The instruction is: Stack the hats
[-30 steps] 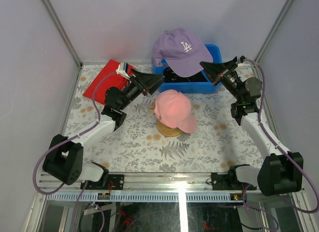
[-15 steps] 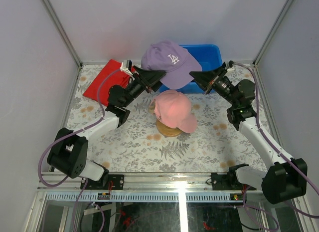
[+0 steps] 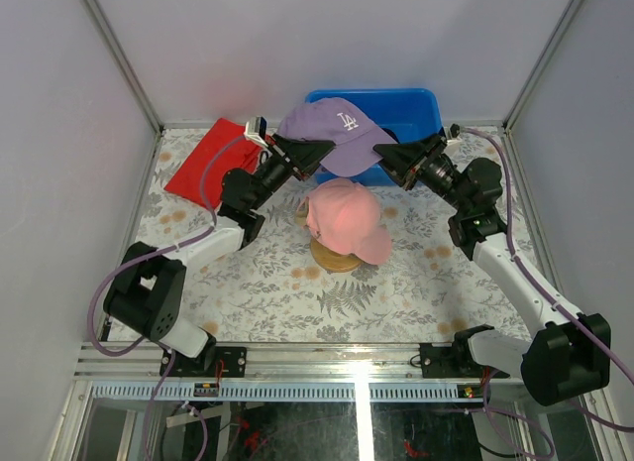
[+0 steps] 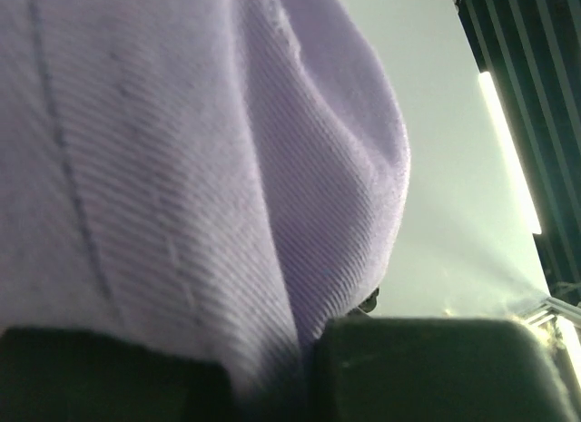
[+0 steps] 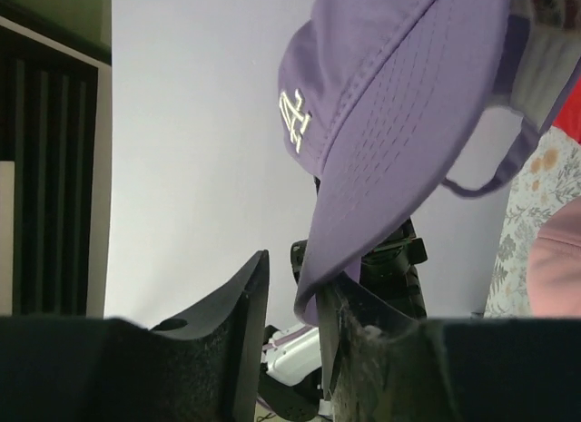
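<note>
Over table (image 3: 396,283), purple cap (image 3: 339,132) in left gripper (image 3: 317,152)

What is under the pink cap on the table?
A round wooden base shows under the pink cap, and a tan edge peeks out at its left. The cap hides the rest, so what else it sits on cannot be seen.

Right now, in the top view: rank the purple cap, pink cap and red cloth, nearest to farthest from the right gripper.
1. Purple cap: at the back, its brim between the jaws of the right gripper.
2. Pink cap: mid-table on the wooden stand, nearer the gripper than the arm bases.
3. Red cloth: back left corner, beyond the left arm.
</note>
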`<action>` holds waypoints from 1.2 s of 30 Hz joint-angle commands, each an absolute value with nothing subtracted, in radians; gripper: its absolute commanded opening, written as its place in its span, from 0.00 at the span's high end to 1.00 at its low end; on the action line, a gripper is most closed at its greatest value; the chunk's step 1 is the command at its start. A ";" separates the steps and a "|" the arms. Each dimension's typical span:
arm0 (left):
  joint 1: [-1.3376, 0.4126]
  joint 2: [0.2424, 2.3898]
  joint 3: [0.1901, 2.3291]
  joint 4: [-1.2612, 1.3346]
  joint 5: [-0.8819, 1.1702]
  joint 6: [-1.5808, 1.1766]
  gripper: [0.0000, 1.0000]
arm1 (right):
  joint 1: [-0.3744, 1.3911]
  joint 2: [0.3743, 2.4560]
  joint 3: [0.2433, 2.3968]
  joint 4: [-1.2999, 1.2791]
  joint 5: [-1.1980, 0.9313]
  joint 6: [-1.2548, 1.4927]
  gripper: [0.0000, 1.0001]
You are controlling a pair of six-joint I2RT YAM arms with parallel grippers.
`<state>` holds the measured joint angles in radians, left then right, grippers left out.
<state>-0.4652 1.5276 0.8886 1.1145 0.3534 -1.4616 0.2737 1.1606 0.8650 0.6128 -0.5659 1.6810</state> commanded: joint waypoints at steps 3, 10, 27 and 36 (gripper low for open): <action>-0.474 1.545 0.942 1.166 0.322 -1.419 1.00 | 0.305 1.135 0.880 0.649 -0.583 1.663 0.66; -0.483 1.554 0.958 1.169 0.327 -1.407 1.00 | 0.304 1.149 0.878 0.643 -0.575 1.669 0.78; -0.414 1.357 0.871 0.960 0.398 -1.286 0.04 | 0.276 1.114 0.990 0.419 -0.655 1.439 1.00; -0.361 1.145 0.765 0.712 0.499 -1.290 0.00 | 0.127 1.088 0.913 0.595 -0.731 1.556 1.00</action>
